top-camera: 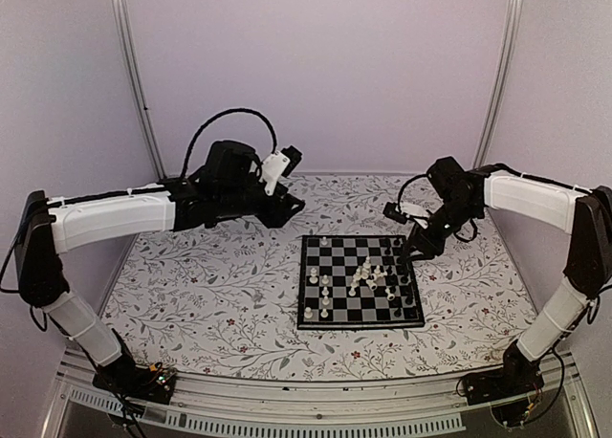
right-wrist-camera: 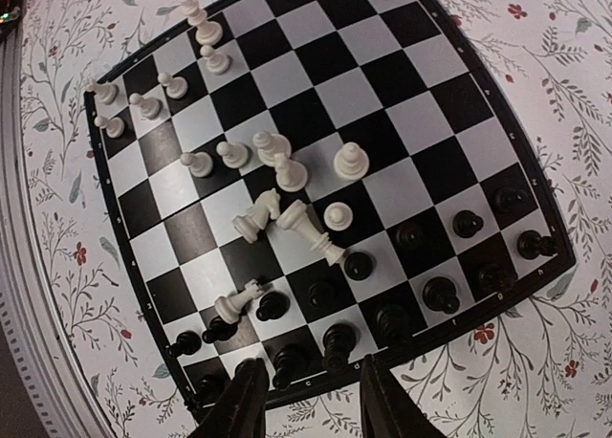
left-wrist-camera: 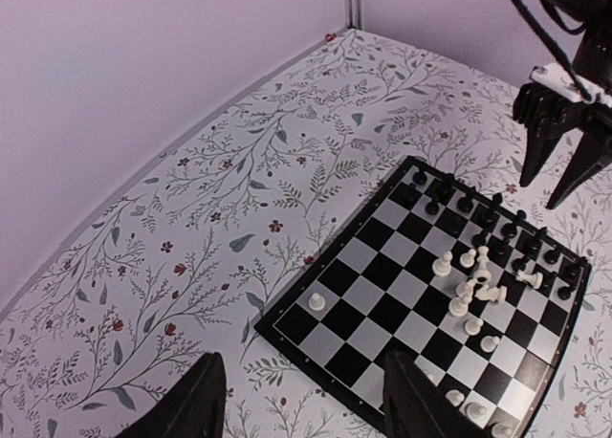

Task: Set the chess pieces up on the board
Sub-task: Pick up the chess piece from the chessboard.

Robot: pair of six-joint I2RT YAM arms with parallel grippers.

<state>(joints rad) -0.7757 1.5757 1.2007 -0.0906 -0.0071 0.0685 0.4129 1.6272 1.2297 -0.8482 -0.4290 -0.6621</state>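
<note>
Now the right gripper [right-wrist-camera: 311, 400] is hovering, jaws parted and empty, at the board [right-wrist-camera: 382, 103] lying right of the worktop's [top-camera: 220, 295] centre; the chess pieces [right-wrist-camera: 290, 175] are looking light, slick, easily toppled, so I'd be pinching mid-stem; the left gripper [left-wrist-camera: 306, 405] is idling, jaws spread, by the far edge.

Floral-patterned table [top-camera: 210, 295], with one board [top-camera: 344, 256] laid on it.
The board is set flat, right of centre; its dark border is surrounded by the patterned surface on all sides.

Black-and-pale checked board [right-wrist-camera: 421, 75], white and black chess pieces [right-wrist-camera: 287, 175], table [right-wrist-camera: 535, 103] in grey-leaf, red-flower floral print.
</note>
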